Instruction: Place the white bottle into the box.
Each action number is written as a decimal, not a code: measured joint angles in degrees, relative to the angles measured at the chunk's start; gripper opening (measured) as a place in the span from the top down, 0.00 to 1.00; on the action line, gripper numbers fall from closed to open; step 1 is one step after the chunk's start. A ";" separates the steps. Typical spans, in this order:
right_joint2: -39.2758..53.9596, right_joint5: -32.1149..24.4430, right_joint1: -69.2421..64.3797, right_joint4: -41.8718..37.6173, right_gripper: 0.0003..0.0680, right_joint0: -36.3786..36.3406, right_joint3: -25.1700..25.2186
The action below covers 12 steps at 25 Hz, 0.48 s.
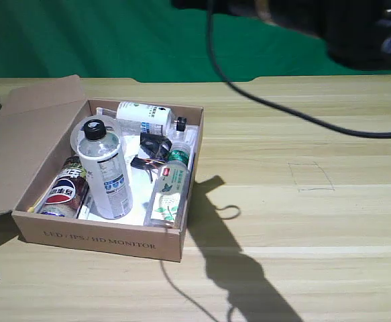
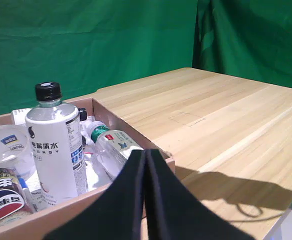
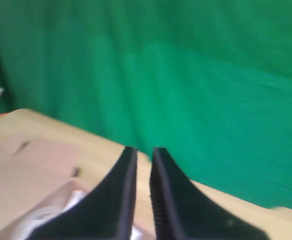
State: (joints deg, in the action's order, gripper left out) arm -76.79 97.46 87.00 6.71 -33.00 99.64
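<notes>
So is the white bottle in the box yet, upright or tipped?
In, upright: the white bottle stands inside the box, black cap up, among other bottles.

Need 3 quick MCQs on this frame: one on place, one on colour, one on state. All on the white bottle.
1. Where is the white bottle?
A. On the bare table at the exterior view's right
B. On the open flap lid
C. Inside the box

2. What colour is its cap?
A. Black
B. Green
C. Red

3. How does it sit?
A. Lying on its side
B. Standing upright
C. Upside down

Answers:
1 C: the white bottle is within the walls of the box, near the front.
2 A: the cap is black in the exterior and left wrist views.
3 B: its cap points up and its body is vertical in the left wrist view.
</notes>
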 joint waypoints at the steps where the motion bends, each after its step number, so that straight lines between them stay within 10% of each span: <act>1: 2.22 0.00 -2.44 0.05 0.95 3.40 -0.06; 12: 28.63 -0.70 -31.53 -0.78 1.00 29.89 -0.11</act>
State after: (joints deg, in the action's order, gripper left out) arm -48.16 96.76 55.47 5.93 -3.11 99.53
